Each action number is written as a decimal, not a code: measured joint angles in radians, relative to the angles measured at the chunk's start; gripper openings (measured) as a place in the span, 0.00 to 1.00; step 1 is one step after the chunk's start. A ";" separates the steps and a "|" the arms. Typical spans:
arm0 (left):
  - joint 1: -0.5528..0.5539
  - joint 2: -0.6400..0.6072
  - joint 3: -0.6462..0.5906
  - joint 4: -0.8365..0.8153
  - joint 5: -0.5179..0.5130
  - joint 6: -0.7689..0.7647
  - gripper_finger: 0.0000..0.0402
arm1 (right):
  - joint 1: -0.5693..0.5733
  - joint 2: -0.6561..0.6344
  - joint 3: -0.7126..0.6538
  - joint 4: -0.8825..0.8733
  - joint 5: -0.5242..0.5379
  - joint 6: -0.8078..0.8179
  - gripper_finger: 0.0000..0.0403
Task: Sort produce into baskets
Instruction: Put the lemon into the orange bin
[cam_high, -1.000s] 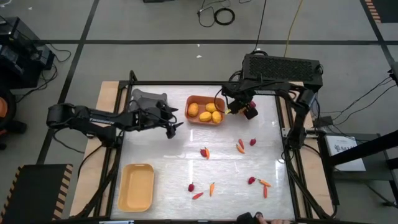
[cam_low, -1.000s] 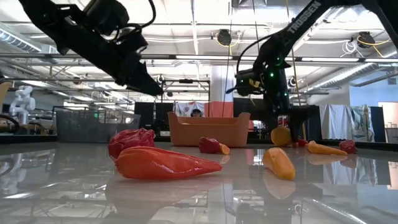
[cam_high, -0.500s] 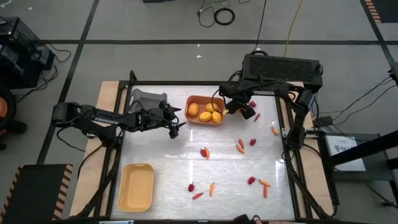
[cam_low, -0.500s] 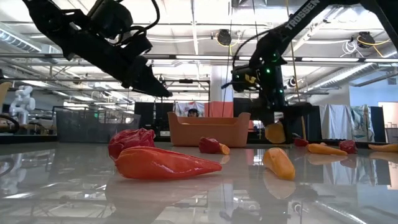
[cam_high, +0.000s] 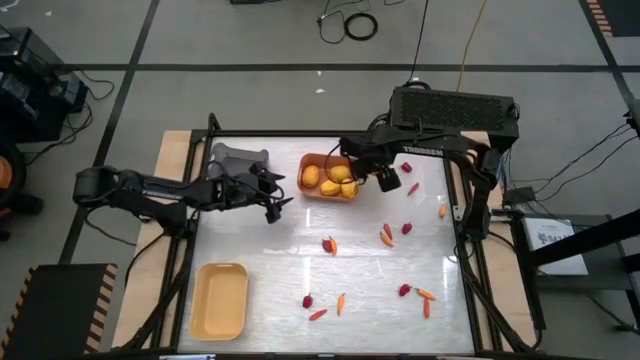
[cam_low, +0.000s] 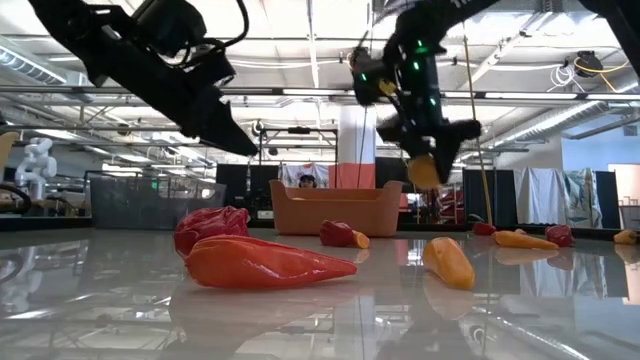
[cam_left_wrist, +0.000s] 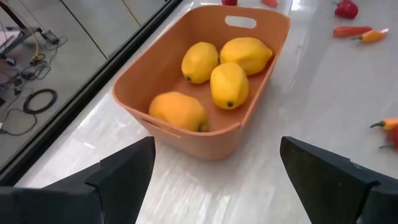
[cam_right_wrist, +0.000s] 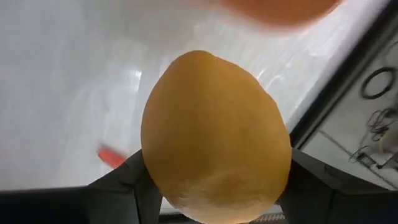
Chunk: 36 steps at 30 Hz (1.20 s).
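Fruit (cam_right_wrist: 214, 137), yellow-orange and egg-shaped, sits clamped across its widest girth in the right end effector (cam_high: 383, 180), raised just beside the orange basket (cam_high: 331, 177). It looks light, rigid and smooth (likely to slip if gripped off-centre). Left end effector (cam_high: 274, 203) hangs wide and empty near the basket.

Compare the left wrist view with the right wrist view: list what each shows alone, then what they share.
Left wrist only: four yellow fruits lying in the orange basket, with the open left gripper short of it. Right wrist only: the right gripper shut on a fifth yellow fruit, held above the table. Both: the glossy white table with scattered red pieces, and the floor beyond the table edge.
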 joint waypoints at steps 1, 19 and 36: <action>-0.002 -0.012 0.000 -0.011 0.000 -0.002 0.88 | 0.015 0.000 0.022 -0.004 0.000 0.017 0.59; -0.046 -0.140 0.000 -0.110 -0.003 -0.054 0.88 | 0.154 0.081 0.167 0.473 -0.111 0.280 0.59; -0.046 -0.140 0.000 -0.112 -0.005 -0.024 0.88 | 0.137 0.206 0.166 0.547 0.026 0.317 0.72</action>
